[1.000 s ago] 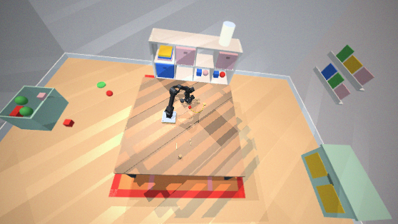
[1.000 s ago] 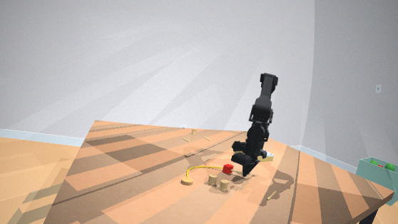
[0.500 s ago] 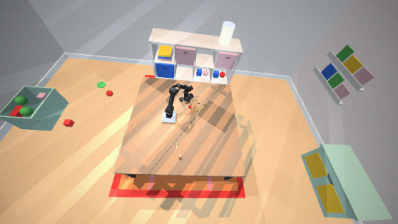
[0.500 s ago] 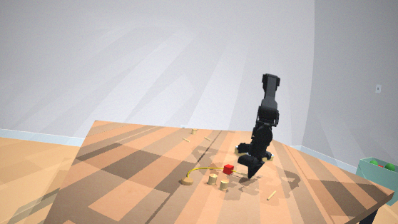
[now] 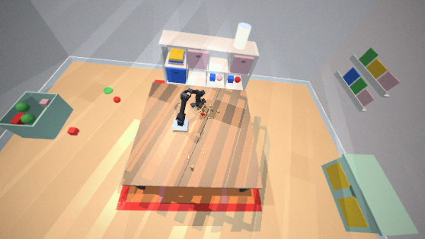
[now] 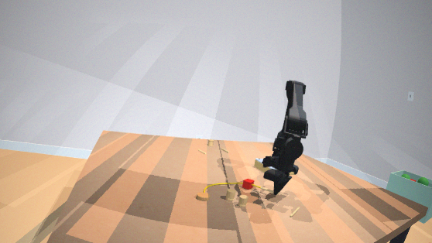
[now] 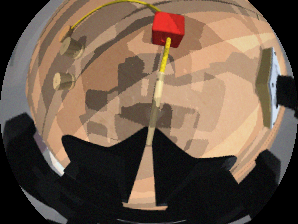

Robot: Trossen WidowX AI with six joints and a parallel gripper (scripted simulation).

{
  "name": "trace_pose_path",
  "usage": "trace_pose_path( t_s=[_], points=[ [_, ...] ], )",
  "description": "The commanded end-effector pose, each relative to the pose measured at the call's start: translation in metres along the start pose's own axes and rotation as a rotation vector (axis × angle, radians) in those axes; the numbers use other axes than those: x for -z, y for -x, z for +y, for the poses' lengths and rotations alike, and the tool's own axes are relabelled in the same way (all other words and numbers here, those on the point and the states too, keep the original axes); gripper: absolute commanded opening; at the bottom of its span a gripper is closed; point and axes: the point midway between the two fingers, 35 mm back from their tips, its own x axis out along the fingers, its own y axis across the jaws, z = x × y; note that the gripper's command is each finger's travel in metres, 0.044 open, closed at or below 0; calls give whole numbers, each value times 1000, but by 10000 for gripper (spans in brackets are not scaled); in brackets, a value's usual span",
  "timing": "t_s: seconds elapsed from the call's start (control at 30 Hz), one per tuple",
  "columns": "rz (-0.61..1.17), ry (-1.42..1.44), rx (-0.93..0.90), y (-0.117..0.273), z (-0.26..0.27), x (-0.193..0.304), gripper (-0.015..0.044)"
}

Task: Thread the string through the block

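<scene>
The red block (image 5: 202, 113) (image 6: 248, 183) (image 7: 168, 30) sits on the table. My gripper (image 6: 276, 193) (image 7: 150, 131) is shut on the end of the string's thin pale stick (image 7: 157, 95). The stick is wholly outside the block, on my side, pointing back at it. A short length of yellow string (image 7: 165, 57) runs from the block's near face to the stick. On the block's other side the string (image 6: 221, 184) (image 5: 212, 117) curves to the round button (image 6: 202, 196) (image 5: 218, 111). The hole's inside is hidden.
Two small wooden cylinders (image 6: 231, 194) (image 6: 243, 200) stand between button and gripper. A loose stick (image 6: 295, 211) lies near the gripper. Two more loose sticks (image 5: 188, 155) (image 5: 203, 151) and a small cylinder (image 5: 192, 167) are far off. The arm's pale base (image 5: 180, 125) is beside the work area.
</scene>
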Motion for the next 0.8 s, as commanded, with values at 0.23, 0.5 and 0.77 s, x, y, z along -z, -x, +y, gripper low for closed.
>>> trace_pose_path(
  t_s=[0.23, 0.5, 0.77],
  points=[
    [-3, 4, 37, -11, -1, 13, 0],
    [-6, 6, 31, -9, 0, 11, 105],
    [-7, 6, 25, 61, 5, 7, 210]
  ],
)
